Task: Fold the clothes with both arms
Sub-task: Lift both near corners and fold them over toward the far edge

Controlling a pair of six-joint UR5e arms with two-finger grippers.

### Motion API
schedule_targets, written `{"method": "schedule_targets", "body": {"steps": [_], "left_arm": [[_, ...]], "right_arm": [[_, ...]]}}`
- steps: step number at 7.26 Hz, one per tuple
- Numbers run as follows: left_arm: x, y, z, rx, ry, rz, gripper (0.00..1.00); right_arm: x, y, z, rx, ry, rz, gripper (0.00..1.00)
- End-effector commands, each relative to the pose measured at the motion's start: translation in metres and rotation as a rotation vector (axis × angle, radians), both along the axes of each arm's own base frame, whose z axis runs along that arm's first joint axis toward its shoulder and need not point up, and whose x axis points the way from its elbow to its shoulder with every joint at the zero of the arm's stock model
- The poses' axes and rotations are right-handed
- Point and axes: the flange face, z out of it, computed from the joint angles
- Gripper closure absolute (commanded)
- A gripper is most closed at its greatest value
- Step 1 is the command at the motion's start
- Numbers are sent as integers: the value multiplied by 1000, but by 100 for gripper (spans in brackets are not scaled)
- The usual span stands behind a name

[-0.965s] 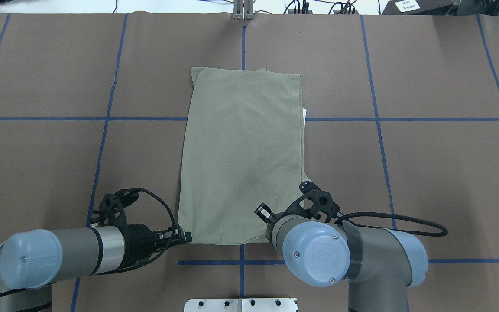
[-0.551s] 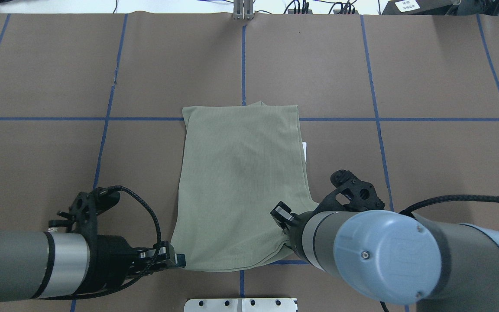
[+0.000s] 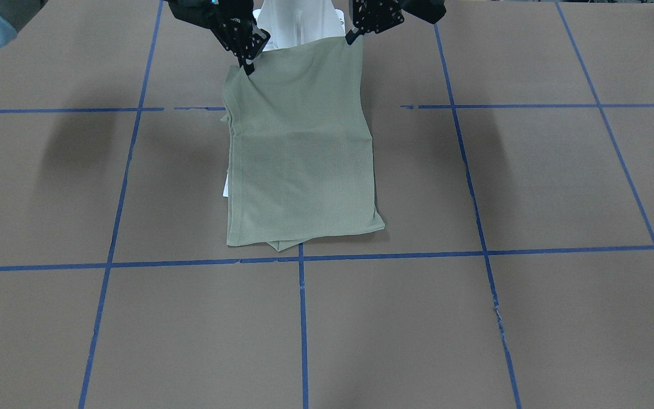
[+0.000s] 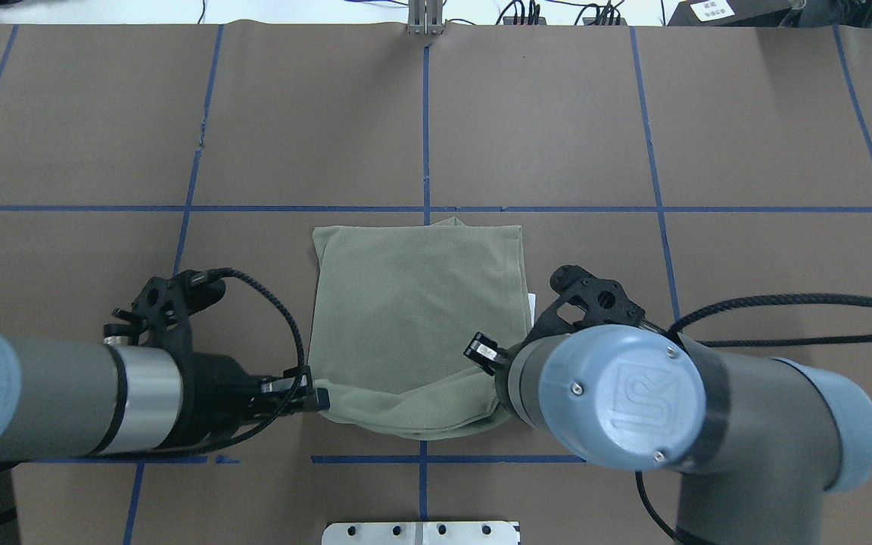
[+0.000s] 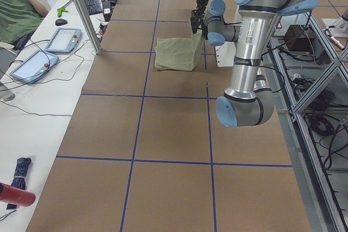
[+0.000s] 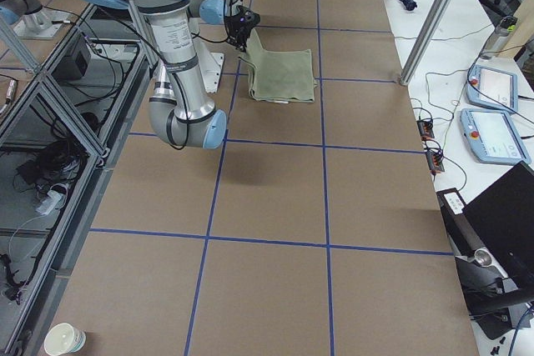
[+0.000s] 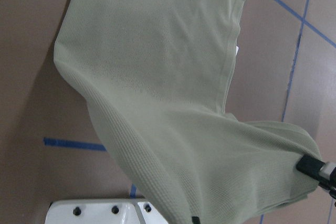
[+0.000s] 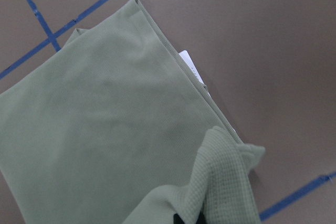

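Observation:
The sage-green shirt (image 4: 417,303) lies folded into a rectangle, its far part flat on the brown table (image 4: 633,136). Its near edge is lifted and sags between the two grippers. My left gripper (image 4: 319,397) is shut on the near-left corner. My right gripper (image 3: 246,65) is shut on the near-right corner, which bunches over its fingertips (image 8: 181,217); from overhead my own wrist (image 4: 618,393) hides it. From the front, the left gripper (image 3: 352,37) pinches the shirt (image 3: 298,165) at the other top corner. A white tag (image 4: 531,303) peeks out from the right edge.
The white pedestal plate (image 4: 421,532) sits just behind the lifted edge. A black cable (image 4: 784,310) loops to the right of my right arm. Blue tape lines (image 4: 426,129) grid the table. A person (image 5: 22,9) sits at a side desk with tablets (image 5: 62,39).
Both grippers dragged the shirt toward the robot, its far edge crossing the blue cross line. They then rose, so the near edge now hangs lifted.

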Motion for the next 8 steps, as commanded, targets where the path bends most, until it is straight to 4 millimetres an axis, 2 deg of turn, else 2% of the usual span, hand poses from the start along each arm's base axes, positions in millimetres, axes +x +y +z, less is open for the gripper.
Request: {"method": "schedule_targets", "body": {"steps": [1,2,3,4,6,7,8], "left_arm": [[46,-84,22,104,-125,-69,100],[54,-119,34,137,-176,-95,100],[62,-143,47,156,-223,-105,100],[78,-163,62,161,-272,-102,100],[97,-185,82,174,-289,-109,100],[99,-194,92,176,-288,-119,100],[97,-201,93,174,-289,-128,100]], "right_arm": [[-42,-69,38,59,36,27,100],[-47,-92,47,92,63,20,100],[-59,-113,49,91,89,19,100],[-75,-128,46,88,111,20,100],[-103,-160,56,89,118,35,100],[-112,-178,72,104,100,28,100],[-111,-193,77,107,113,32,100]]}}
